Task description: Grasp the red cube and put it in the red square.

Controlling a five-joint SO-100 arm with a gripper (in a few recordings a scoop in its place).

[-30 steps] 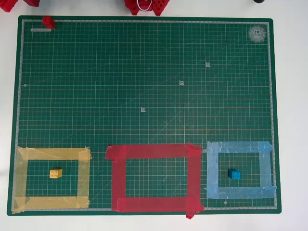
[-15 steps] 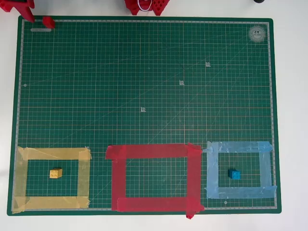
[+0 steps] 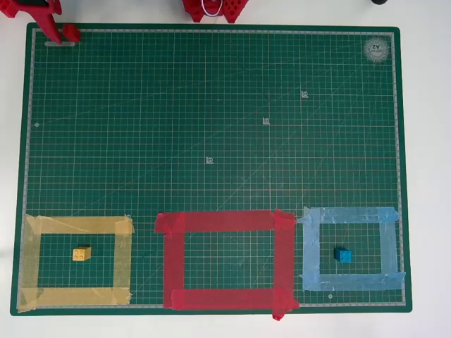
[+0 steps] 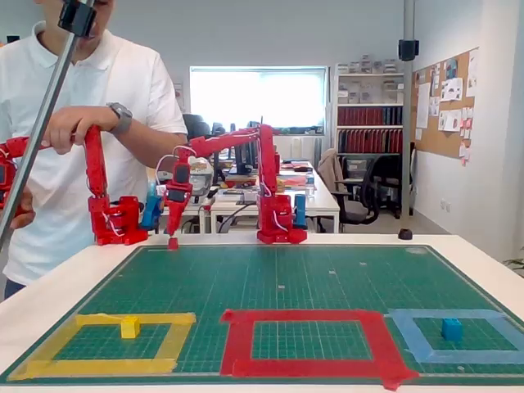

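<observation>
Red against the dark green cutting mat (image 3: 211,105), the red cube (image 3: 71,32) sits at the mat's far left corner in the overhead view, right on the pale border line. In the fixed view the same cube (image 4: 173,242) rests on the mat's far edge, left of the arm's base (image 4: 278,229).

Just beside it, the gripper (image 3: 51,28) reaches in from the top left of the overhead view, its visible finger touching or nearly touching the cube's left side. In the fixed view the gripper (image 4: 173,221) hangs pointing down directly above the cube. Whether its fingers are apart or together, I cannot tell from either picture; nothing is seen clamped between them.

Along the mat's near edge lie three tape frames. The red square (image 3: 225,260) is the middle one, and its inside shows bare mat. To its left in the overhead view is the yellow tape frame (image 3: 74,264) with the yellow cube (image 3: 82,253) inside it; to its right is the light-blue tape frame (image 3: 352,250) with the blue cube (image 3: 343,255) inside. The red cube is well apart from the red square, at the opposite edge of the mat.

Behind the table stands a person (image 4: 90,123) in a white shirt.
</observation>
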